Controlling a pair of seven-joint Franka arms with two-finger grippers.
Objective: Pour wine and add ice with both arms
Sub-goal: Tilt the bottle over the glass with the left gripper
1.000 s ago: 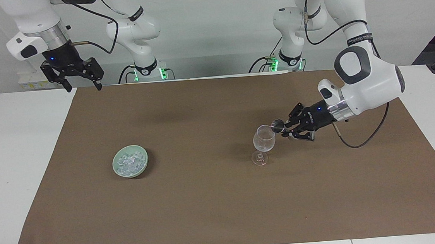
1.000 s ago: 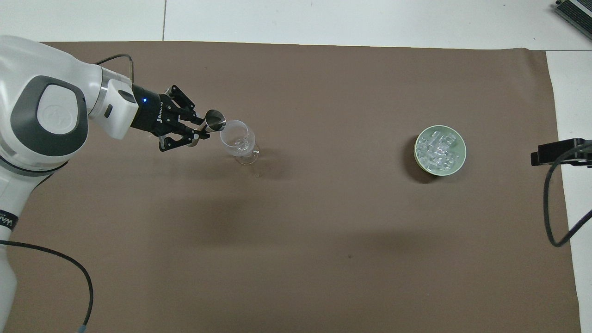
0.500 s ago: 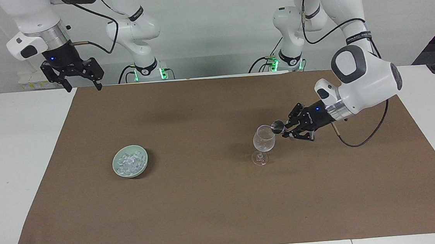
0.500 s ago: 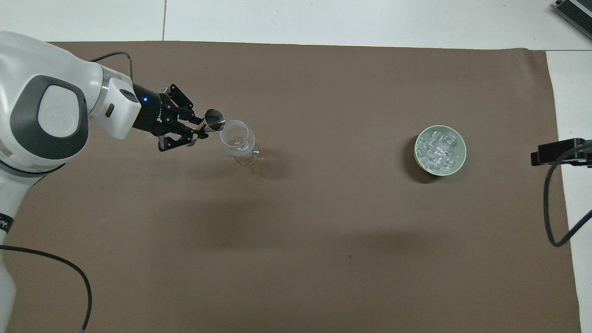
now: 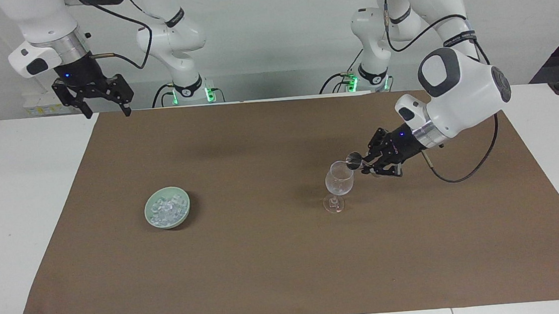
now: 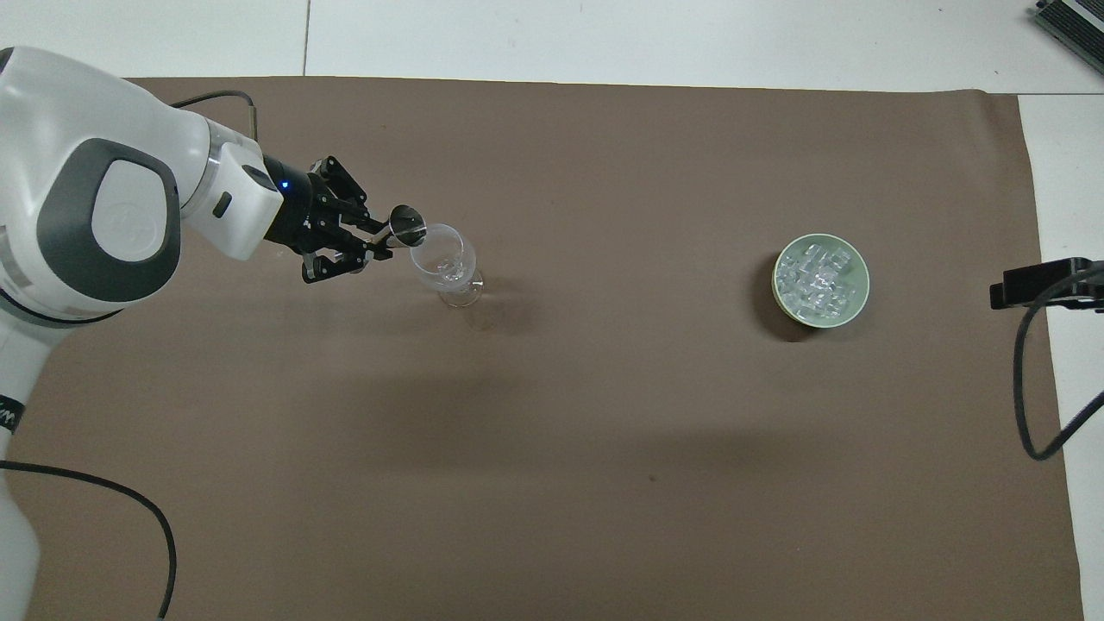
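Pouring: my left gripper (image 5: 366, 162) pinches the jigger (image 5: 354, 159) at the wine glass (image 5: 338, 179) rim
Right gripper (image 5: 104, 109) waits spread; I risk tipping the glass; ice (image 5: 166, 209) untouched

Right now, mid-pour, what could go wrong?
1. The left gripper holds the metal jigger tipped right at the wine glass rim; a small drift could knock the glass over.
2. The jigger's mouth sits at the rim's edge, so liquid may miss onto the brown mat.
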